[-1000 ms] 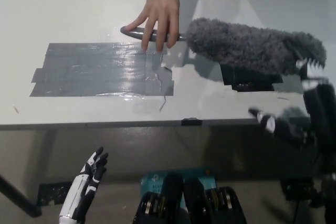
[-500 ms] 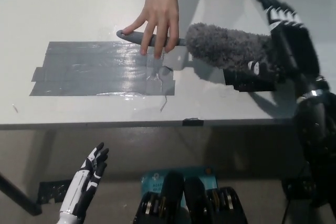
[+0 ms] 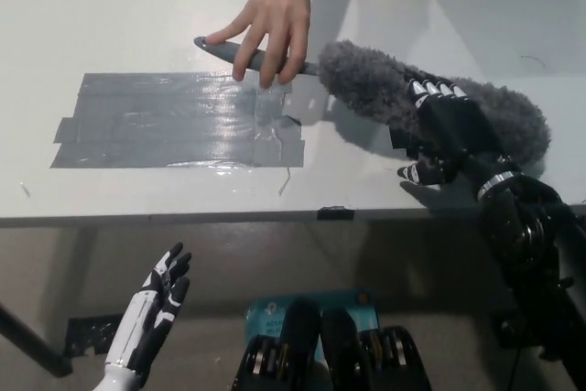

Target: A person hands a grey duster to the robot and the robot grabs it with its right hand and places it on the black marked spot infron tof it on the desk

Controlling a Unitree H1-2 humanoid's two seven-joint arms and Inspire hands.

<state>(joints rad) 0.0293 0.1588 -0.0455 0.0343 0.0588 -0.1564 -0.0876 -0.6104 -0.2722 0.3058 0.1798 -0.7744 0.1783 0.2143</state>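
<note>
Right hand (image 3: 438, 130) around grey duster (image 3: 366, 84)

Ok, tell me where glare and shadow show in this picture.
Head view: glare streaks the grey tape patch; the person's hand and the duster throw soft shadows on the desk; right hand on the duster looks sharp; left hand hangs low in dimmer light.

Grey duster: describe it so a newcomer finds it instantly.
On the white desk, look right of the shiny grey tape patch. The grey duster lies there, a person's hand on its slim handle and the black right hand over its head. It is the only fluffy thing there.
</note>
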